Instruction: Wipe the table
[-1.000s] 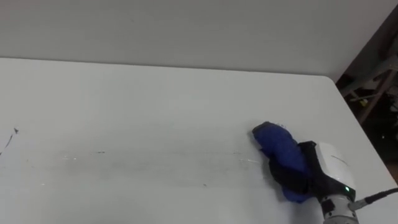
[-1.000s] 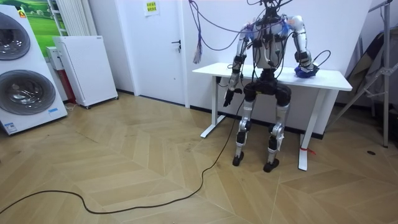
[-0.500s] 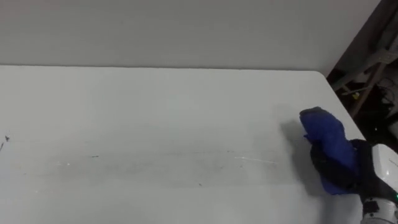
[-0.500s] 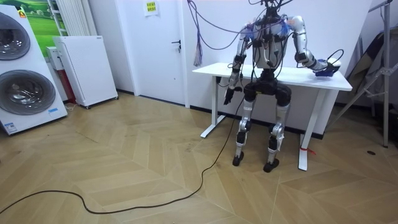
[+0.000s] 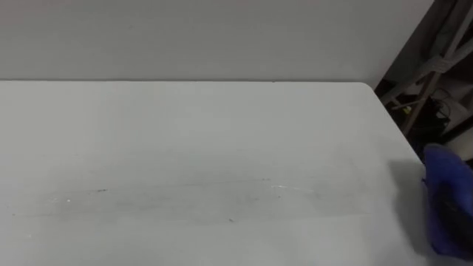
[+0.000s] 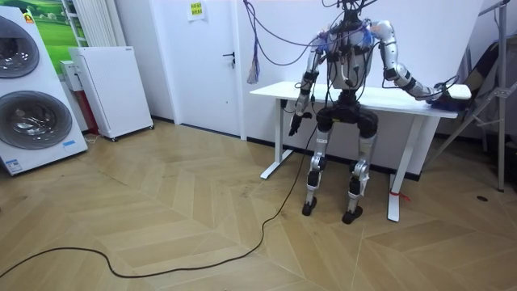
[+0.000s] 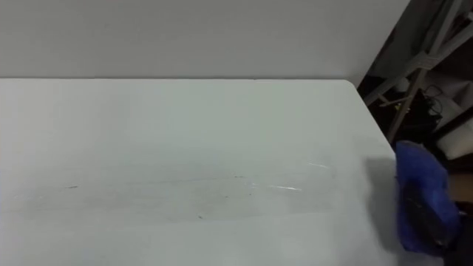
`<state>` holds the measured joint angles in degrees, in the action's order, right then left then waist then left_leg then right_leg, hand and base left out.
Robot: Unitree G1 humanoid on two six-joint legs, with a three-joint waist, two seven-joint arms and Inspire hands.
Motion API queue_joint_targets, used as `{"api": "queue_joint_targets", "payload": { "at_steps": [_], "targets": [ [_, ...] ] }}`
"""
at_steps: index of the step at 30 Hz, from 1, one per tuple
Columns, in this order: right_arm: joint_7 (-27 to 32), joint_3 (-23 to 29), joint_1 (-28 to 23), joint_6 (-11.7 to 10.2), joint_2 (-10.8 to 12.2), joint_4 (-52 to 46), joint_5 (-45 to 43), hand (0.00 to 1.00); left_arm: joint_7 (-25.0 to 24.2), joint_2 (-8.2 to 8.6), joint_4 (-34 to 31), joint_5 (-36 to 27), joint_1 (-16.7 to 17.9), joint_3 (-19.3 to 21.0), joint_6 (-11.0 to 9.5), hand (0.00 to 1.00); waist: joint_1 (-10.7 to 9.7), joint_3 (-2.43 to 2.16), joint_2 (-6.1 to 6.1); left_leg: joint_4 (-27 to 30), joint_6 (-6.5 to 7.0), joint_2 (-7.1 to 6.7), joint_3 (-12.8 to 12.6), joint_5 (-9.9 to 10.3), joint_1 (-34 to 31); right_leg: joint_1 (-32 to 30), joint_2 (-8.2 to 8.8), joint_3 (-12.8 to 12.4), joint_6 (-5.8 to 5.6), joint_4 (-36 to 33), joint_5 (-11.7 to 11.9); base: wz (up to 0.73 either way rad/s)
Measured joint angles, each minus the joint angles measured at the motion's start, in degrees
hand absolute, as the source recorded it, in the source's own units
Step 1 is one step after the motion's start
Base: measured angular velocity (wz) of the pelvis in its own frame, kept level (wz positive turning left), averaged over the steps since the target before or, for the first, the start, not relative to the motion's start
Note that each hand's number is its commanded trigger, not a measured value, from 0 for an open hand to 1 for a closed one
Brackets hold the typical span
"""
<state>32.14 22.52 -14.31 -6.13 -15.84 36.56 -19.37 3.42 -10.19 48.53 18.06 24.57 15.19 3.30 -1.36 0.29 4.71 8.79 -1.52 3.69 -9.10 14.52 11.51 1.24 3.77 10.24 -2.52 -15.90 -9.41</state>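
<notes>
The white table (image 5: pixel 185 140) spreads out before me; in the room view I stand at its front edge (image 6: pixel 339 89). My right arm reaches far out to my right. My right hand (image 6: pixel 455 92) is at the table's right edge, shut on a bunched blue cloth (image 5: pixel 446 188), which is held just above the tabletop. In the right eye view the blue cloth (image 7: pixel 420 188) covers most of the hand, and dark fingers (image 7: pixel 434 225) show under its lower part. My left hand (image 6: pixel 296 126) hangs at my side below the table's level, fingers relaxed, holding nothing.
Faint wipe streaks (image 5: pixel 185 193) run across the tabletop's middle. Beyond the right edge stands a dark folding frame (image 5: pixel 425 81). A pale wall is behind the table. The room view has washing machines (image 6: pixel 28 97) and a white cabinet (image 6: pixel 109 89) far to its left.
My right hand has swept the blue cloth over the tabletop from right of centre out to the right edge. The eye view has shifted a little rightward. The left hand has stayed put.
</notes>
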Motion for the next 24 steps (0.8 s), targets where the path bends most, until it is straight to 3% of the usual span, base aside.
{"api": "queue_joint_targets", "payload": {
  "at_steps": [4,8,13,24],
  "targets": [
    [1.05,1.61,-0.17,0.27,-0.76,3.77,5.08,0.0,0.03,-0.13,-0.11,0.03,-0.26,0.75,0.23,0.0,-0.68,-0.03,0.0,-0.62,0.03,0.03,-0.35,0.04,0.11,-0.19,-0.26,-0.81,-0.03,0.04,-0.01,-0.06],
    [0.9,1.6,-0.07,2.49,-0.87,9.3,9.69,0.0,0.02,-0.11,-0.08,0.04,-0.27,0.86,0.69,0.0,-1.14,-0.14,0.16,-0.39,0.04,0.02,-0.32,0.04,-0.01,-0.45,-0.25,-0.84,-0.02,-0.04,-0.01,0.0],
    [-0.61,1.54,-1.31,4.98,-0.8,20.1,17.35,0.0,-0.26,0.06,0.0,0.06,-0.2,1.74,1.72,0.0,-1.31,-0.87,-0.25,-0.27,0.23,-0.04,-0.22,0.3,0.09,-0.14,-0.24,-1.1,-0.16,0.19,-0.09,0.01],
    [-4.4,1.42,-3.04,11.31,-0.62,34.07,26.18,0.0,0.85,0.06,2.25,-1.66,-0.89,2.16,4.04,0.0,-1.61,-0.8,-0.61,0.51,0.45,-0.04,-0.24,1.25,-0.09,-0.01,-0.45,-1.97,-0.33,0.26,-0.09,-0.02]
  ]
}}
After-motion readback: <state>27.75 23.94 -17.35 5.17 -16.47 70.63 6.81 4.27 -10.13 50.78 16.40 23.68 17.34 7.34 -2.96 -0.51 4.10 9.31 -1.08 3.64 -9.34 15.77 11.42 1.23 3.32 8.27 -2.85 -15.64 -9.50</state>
